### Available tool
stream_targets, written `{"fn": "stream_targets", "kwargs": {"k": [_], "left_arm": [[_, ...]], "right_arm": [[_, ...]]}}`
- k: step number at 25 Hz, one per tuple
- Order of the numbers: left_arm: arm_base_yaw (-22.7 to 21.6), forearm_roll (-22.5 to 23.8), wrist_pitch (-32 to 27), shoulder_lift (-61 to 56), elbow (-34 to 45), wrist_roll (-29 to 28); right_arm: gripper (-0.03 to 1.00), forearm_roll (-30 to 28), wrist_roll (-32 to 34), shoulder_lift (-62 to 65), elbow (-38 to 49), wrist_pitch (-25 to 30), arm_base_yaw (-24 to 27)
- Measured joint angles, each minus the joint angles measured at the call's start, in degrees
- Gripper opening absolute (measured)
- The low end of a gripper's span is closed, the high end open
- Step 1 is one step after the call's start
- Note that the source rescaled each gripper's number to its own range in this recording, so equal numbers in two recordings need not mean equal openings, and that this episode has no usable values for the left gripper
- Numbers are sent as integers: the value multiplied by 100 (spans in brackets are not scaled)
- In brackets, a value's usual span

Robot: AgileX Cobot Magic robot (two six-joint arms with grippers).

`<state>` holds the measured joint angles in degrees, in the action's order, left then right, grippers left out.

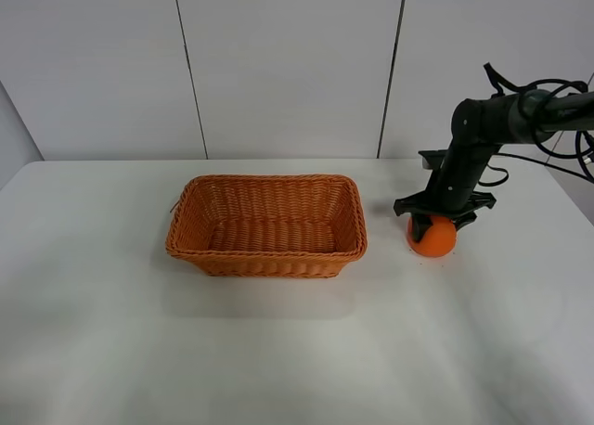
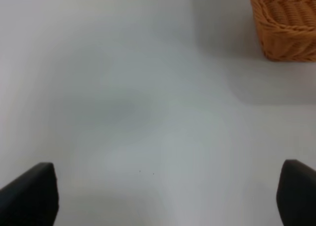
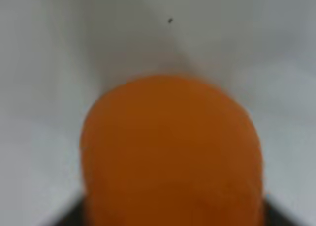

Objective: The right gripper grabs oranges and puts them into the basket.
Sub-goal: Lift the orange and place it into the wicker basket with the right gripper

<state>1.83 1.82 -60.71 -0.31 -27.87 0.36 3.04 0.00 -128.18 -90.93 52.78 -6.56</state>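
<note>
The rectangular orange-brown woven wicker basket (image 1: 267, 263) shows only its woven floor. The bright orange fruit (image 1: 438, 240) sits outside it on the white surface (image 1: 278, 351), beneath the black right end effector (image 1: 433, 220); whether it grips, I cannot tell.

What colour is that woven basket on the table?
Orange-brown wicker basket; the exterior high view shows it best.
</note>
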Motion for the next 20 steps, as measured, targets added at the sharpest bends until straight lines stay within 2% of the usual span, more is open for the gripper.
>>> {"fn": "stream_targets", "kwargs": {"k": [1,2,7,13,16,20], "left_arm": [[0,0,0,0,0,0],[0,0,0,0,0,0],[0,0,0,0,0,0],[0,0,0,0,0,0],[0,0,0,0,0,0],[0,0,0,0,0,0]], "right_arm": [[9,0,0,26,-12,5,0],[1,0,0,69,-12,15,0],[0,-92,0,439,-7,140,0],[0,-117,-39,1452,-7,502,0],[0,-117,-44,1775,-202,948,0],[0,-162,-44,1778,-934,1631,-80]]}}
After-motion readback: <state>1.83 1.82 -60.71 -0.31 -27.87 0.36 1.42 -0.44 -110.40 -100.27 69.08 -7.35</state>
